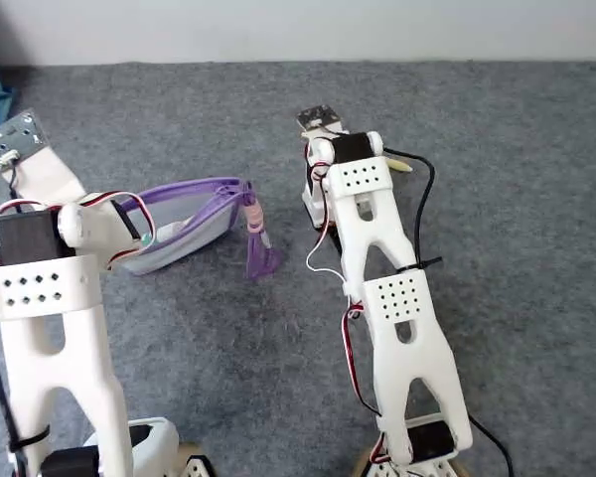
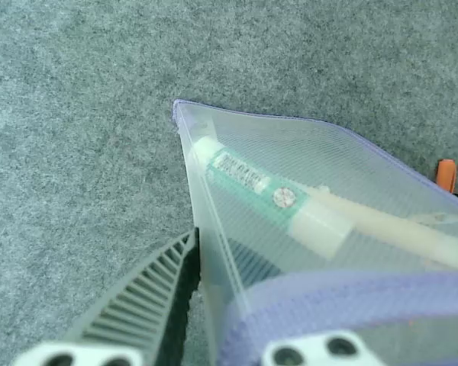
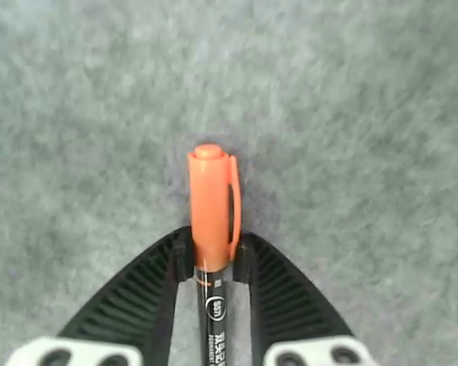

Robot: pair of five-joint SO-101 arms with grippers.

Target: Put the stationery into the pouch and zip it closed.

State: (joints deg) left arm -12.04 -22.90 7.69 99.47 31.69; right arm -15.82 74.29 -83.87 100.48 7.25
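Pouch of clear ribbed plastic with a purple zip edge is held above the grey carpeted table, a wide stretch of carpet beyond its zip end; a teal-labelled white glue stick and a cream pen-like item lie inside it. The left gripper pinches the pouch's wall near the zip. Well apart, the right gripper clamps an orange-capped black marker, cap jutting past the fingertips.

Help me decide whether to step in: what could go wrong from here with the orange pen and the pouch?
The right gripper pinches the orange pen by the lower end of its cap, so it may pivot or slip in transit. The left gripper holds the pouch by one edge only; the soft mouth may sag shut or get pushed away. The green-labelled stick already inside might block entry.
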